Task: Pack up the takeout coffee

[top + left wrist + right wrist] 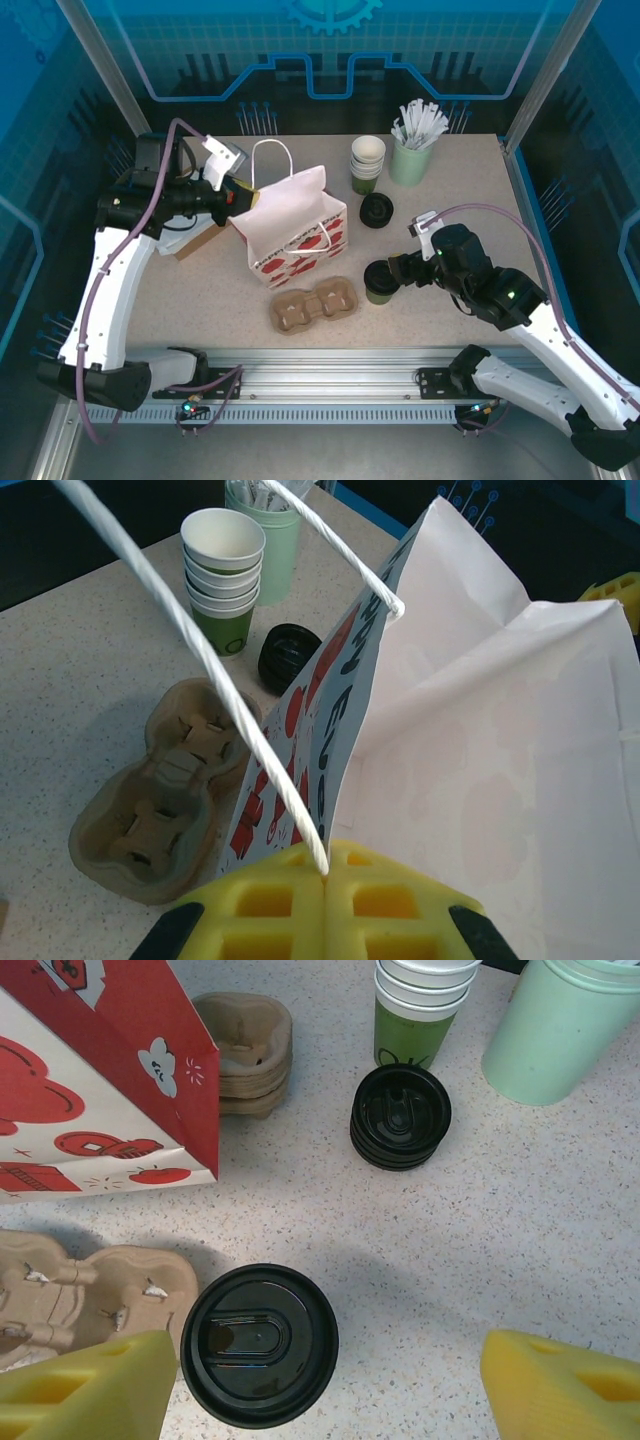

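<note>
**Operator:** Where do we locate the takeout coffee [381, 281]?

**Checker:** We find it upright on the table [470, 200] with its black lid on. It stands to the right of the paper bag [295, 225], nearer the arm bases than the bag and apart from it. We log it as outside the bag.

**Operator:** What condition do we record for the right gripper [325, 1365]?

**Checker:** Its fingers are spread apart. In the right wrist view the coffee's lid sits between them, just beside the finger on the bag side. We cannot tell whether that finger touches the cup. The other finger stands well clear of it.

**Operator:** And the left gripper [327, 880]?

**Checker:** Its yellow pads [270, 905] are pressed together at the bag's upper left edge. They are clamped on the paper bag where the white cord handle [392, 602] runs into the rim. The bag stands upright with its mouth open.

**Operator:** What else do we log around the bag?

**Checker:** We note four items.
- A pulp cup carrier [312, 305] lies flat just in front of the bag.
- A stack of black lids [377, 211] rests to the bag's right, beyond the coffee.
- The nested lidless cups [367, 163] stand right of the bag and farther back.
- The pale green cup of white sticks [411, 160] stands just beside them, farther from the bag.
</note>
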Robot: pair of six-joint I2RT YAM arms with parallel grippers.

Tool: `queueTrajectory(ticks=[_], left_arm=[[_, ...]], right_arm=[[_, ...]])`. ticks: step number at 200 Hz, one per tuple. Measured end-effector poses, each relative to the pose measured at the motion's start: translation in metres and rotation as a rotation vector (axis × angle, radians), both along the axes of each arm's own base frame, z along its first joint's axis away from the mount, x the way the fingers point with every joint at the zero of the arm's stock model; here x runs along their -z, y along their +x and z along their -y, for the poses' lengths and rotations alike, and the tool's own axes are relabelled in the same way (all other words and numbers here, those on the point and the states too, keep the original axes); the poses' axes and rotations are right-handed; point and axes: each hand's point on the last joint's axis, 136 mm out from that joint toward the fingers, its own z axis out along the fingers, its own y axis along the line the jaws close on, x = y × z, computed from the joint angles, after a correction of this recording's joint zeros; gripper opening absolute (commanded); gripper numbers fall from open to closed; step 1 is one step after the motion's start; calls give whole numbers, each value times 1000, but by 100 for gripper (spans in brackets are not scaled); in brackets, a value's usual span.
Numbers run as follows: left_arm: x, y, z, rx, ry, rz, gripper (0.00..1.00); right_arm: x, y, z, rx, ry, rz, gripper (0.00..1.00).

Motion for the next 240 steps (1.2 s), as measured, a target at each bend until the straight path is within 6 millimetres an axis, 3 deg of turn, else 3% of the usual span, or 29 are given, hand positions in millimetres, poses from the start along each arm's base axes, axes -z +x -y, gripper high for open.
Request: queueTrajectory(ticks=[80, 145, 188, 240], left_arm=[[36, 25, 9, 51, 30, -89, 0], [62, 60, 8, 29, 82, -154, 0], [70, 80, 3, -15, 114, -136, 0], [63, 99, -2, -78, 121, -77, 0]], right_arm=[[11, -1, -1, -1, -4, -22, 81], [16, 0, -5, -11, 6, -30, 81], [20, 0, -6, -9, 7, -42, 81], [23, 2, -8, -11, 2, -52, 81]])
